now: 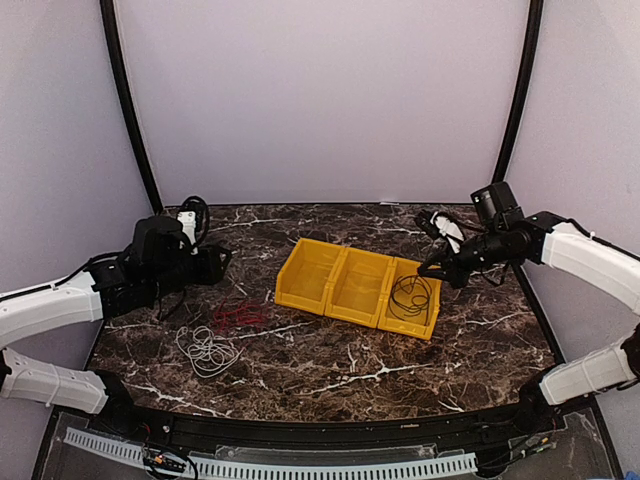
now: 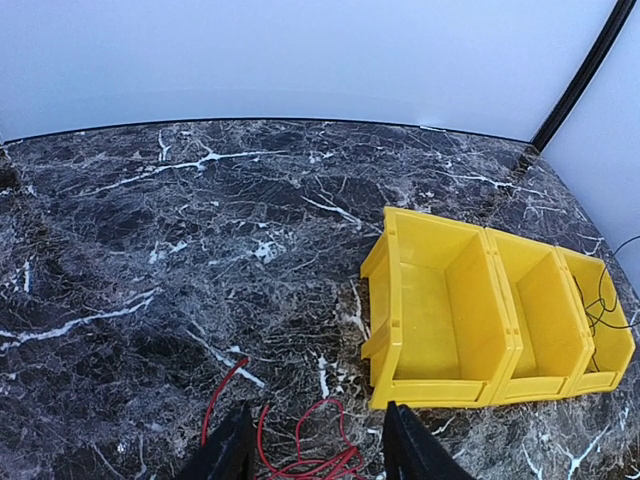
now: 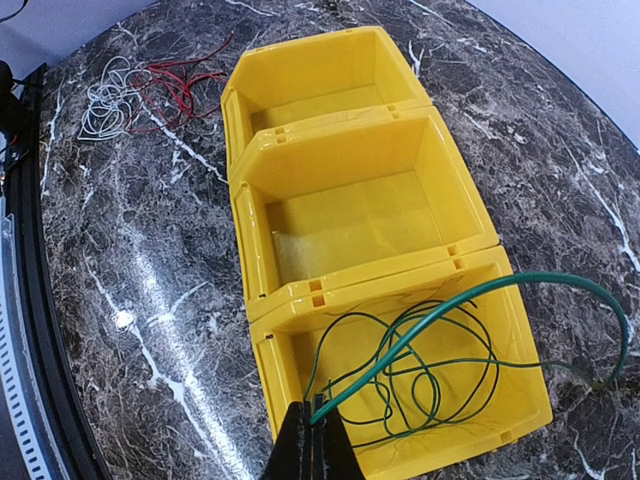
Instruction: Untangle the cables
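Observation:
The red cable point(image 1: 238, 317) lies loose on the marble left of the bins, with the white cable point(image 1: 208, 350) coiled just in front of it; both also show in the right wrist view, red cable point(image 3: 175, 85) and white cable point(image 3: 105, 100). My left gripper point(image 2: 318, 452) hangs open over loops of the red cable point(image 2: 330, 408), not touching it. A dark green cable point(image 3: 440, 370), black-looking from above, lies coiled in the right-hand yellow bin point(image 3: 520, 420). My right gripper point(image 3: 318, 440) is shut on one end of it above the bin's right side.
Three joined yellow bins point(image 1: 300, 262) stand in a row mid-table; the left and middle bins point(image 3: 300, 150) hold nothing. Both arms' thick black cables trail at the back. A black rail edges the table front point(image 1: 300, 430).

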You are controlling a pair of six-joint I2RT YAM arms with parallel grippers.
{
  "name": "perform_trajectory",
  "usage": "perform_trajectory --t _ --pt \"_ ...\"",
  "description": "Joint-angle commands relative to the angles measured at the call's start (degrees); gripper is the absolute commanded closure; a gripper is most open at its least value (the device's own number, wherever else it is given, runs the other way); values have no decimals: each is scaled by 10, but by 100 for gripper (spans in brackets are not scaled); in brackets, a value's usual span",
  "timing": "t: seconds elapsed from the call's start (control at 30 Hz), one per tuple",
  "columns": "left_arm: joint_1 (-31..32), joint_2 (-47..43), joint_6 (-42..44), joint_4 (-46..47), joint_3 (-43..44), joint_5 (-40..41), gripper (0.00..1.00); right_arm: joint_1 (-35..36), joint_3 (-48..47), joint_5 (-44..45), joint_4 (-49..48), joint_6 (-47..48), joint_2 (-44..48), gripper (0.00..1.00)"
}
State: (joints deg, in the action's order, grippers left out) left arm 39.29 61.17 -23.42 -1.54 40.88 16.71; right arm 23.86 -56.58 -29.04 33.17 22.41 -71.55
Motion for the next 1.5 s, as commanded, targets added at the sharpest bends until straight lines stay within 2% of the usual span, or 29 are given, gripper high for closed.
perform_trajectory --t 0.0,0.47,0.87,1.07,1.2,1.3,1.4,1.47 --pt "2 -11 -13 14 -13 -6 54 -4 14 11 -20 -2 -16 100" --pt "2 -20 -22 7 -22 3 54 -5 -14 56 -8 -9 -160 100" --pt "2 -5 -20 29 -32 -1 54 1 -35 73 0 -21 -198 100" --pt "2 4 -15 1 -14 21 54 42 -59 129 24 -12 -221 100" --pt "1 10 -9 -62 20 80 44 59 -82 145 58 -6 -240 100" --pt "0 11 -3 -77 28 91 39 68 -81 166 69 -1 -237 100" --pt "-2 11 -3 -93 35 95 37 68 -84 169 95 5 -226 95" --pt "-2 4 1 -104 41 106 37 68 -96 165 127 14 -206 87"
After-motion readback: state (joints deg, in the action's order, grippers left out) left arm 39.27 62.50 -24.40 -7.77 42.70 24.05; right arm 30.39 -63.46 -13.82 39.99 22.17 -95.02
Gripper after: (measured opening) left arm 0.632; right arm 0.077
